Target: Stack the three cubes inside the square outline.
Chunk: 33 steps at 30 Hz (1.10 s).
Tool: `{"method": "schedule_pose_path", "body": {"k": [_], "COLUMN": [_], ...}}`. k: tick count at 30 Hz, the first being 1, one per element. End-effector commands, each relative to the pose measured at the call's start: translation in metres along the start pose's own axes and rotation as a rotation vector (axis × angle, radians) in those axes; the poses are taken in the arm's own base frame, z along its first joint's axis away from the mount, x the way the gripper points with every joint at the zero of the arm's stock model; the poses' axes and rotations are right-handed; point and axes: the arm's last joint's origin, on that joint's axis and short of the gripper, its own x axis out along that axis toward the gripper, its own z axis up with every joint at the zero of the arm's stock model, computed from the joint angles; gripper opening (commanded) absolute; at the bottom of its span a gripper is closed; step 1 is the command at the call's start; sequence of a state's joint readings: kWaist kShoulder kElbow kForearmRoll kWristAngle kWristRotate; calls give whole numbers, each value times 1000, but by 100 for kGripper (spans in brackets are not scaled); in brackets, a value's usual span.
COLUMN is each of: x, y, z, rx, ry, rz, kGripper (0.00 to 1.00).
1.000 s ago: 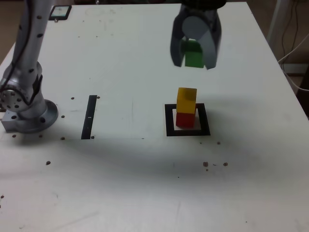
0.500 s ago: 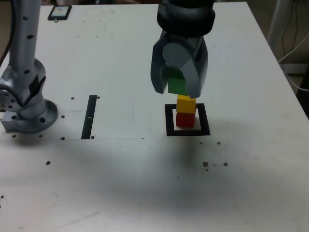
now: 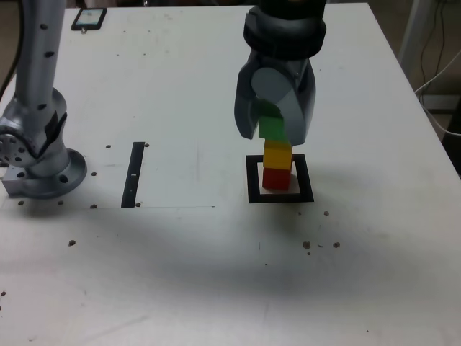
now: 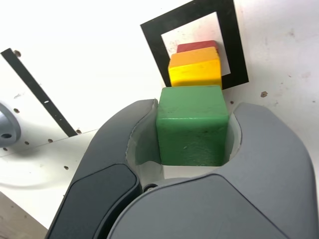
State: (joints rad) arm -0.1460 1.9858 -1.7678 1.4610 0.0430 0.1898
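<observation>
Exterior view: your gripper [image 3: 272,128] is clamping the green cube [image 3: 271,128] between its jaws, just above the yellow cube [image 3: 277,155], which is sitting on the red cube [image 3: 276,178] inside the square outline [image 3: 253,181].

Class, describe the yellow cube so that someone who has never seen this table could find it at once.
On the white table, find the thick black square outline with a pale centre, right of the thin black strip in the exterior view. A small stack stands inside it. The yellow cube sits on the red cube, just beneath the green cube gripped by the gripper.
</observation>
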Motion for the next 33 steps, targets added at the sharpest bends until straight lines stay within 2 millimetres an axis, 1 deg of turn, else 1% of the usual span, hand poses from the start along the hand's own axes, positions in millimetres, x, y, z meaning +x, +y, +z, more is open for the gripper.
{"method": "schedule_pose_path", "body": {"k": [1, 5, 13, 15, 20, 22, 25, 29, 33], "x": [4, 10, 20, 20, 18, 17, 14, 10, 2], "y": [3, 5, 7, 7, 8, 8, 8, 9, 11], "z": [2, 6, 11, 11, 11, 10, 7, 2, -12], "rx": [-3, 1, 18, 18, 18, 18, 18, 16, 10], "ry": [0, 5, 29, 29, 20, 16, 13, 15, 13], "rz": [-4, -14, -32, -32, -27, -20, -7, 10, 18], "kGripper": [22, 27, 51, 60, 87, 93, 97, 99, 99]}}
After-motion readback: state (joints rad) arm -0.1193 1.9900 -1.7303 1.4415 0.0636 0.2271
